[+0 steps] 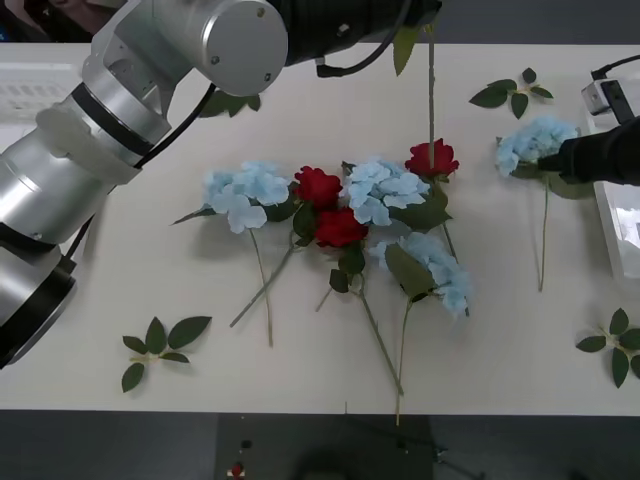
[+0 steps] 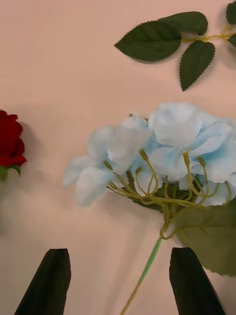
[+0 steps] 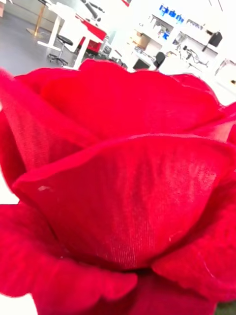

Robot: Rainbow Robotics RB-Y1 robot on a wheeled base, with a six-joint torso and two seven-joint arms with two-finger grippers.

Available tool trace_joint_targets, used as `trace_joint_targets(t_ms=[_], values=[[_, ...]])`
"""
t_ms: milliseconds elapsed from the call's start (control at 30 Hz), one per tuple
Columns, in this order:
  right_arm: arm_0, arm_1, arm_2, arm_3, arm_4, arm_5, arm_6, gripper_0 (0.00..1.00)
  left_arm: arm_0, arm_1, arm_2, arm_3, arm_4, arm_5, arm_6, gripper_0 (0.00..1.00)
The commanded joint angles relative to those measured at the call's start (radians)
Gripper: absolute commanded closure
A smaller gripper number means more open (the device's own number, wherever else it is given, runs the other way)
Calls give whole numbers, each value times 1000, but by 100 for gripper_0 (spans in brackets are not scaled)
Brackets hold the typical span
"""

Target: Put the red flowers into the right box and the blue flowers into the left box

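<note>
At the right edge of the surface, one of the blue flowers is lying near the right box, and the right gripper is being held low over it, its black fingers spread wide, one on each side of the thin green stem and closed on nothing. The flower is being judged light and floppy, with a soft, easily crushed petal cluster, so the stem just below the head is being treated as the place to pinch. The remaining blue flowers and the red flowers are lying tangled mid-surface. The left arm is reaching across the far side, a red bloom close before its wrist camera, though whether it is being gripped cannot be told.
</note>
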Motion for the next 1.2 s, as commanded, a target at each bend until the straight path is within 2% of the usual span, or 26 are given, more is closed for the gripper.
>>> trace_joint_targets(t_ms=[33, 133, 167, 200, 300, 400, 533, 633, 767, 967, 1200], values=[[10, -87, -4, -20, -196, -3, 139, 40, -4, 12, -5, -62, 10, 5, -43, 100], [45, -141, 10, -52, -449, -3, 256, 40, -4, 12, -4, -77, 17, 37, -39, 100], [45, -141, 10, -52, -449, -3, 256, 40, -4, 12, -4, -77, 17, 37, -39, 100], [87, -178, 16, -112, -601, -5, 323, 40, -4, 15, -4, -77, 21, 37, -39, 100], [163, -216, 14, -221, -794, -39, 414, 40, -4, 17, -5, -77, 24, 37, -39, 100], [242, -225, 8, -337, -932, -109, 513, 40, -4, 17, -5, -77, 24, 37, -39, 100], [360, -213, 2, -555, -1074, -273, 650, 40, -4, 17, -5, -77, 24, 37, -39, 100], [390, -176, 2, -664, -1084, -376, 702, 40, -4, 17, -5, -77, 24, 37, -39, 100], [387, -75, 2, -724, -1047, -463, 707, 40, -4, 17, -5, -77, 24, 37, -39, 100], [370, 60, 2, -727, -957, -546, 708, 40, -4, 17, -5, -77, 24, 37, -39, 100], [324, 195, 2, -664, -800, -551, 702, 40, -4, 17, -5, -77, 24, 37, -39, 100]])
